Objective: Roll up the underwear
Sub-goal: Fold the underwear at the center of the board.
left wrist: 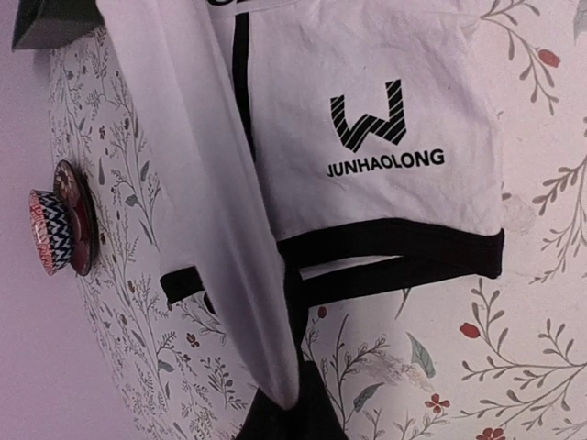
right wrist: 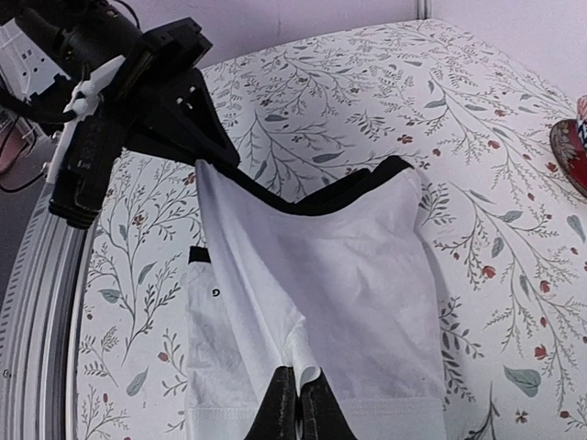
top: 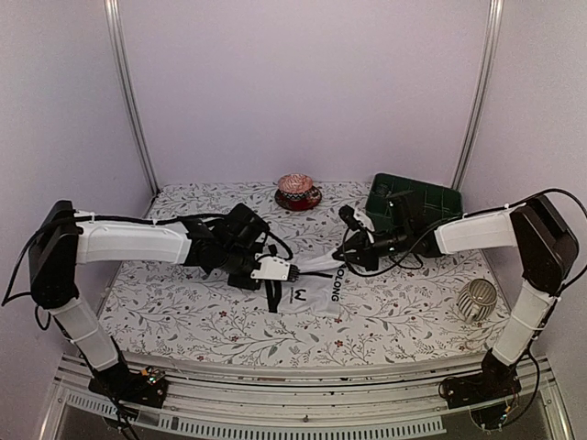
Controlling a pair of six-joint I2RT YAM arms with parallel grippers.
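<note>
The white underwear (top: 312,291) with black trim and "JUNHAOLONG" lettering lies mid-table, and one side fold is lifted and stretched between both grippers. My left gripper (top: 295,271) is shut on the fold's left end by the black trim. In the left wrist view the cloth (left wrist: 385,119) runs up from my shut fingers (left wrist: 307,412). My right gripper (top: 344,255) is shut on the fold's other end. In the right wrist view it (right wrist: 303,403) pinches a white edge of the underwear (right wrist: 367,275), with the left gripper (right wrist: 197,137) across from it. The black striped briefs are out of view.
A red patterned cup on a saucer (top: 296,191) stands at the back centre and also shows in the left wrist view (left wrist: 55,229). A dark green bin (top: 417,203) sits back right. A ribbed metal object (top: 477,299) sits at the right. A metal rail (top: 303,412) runs along the near edge.
</note>
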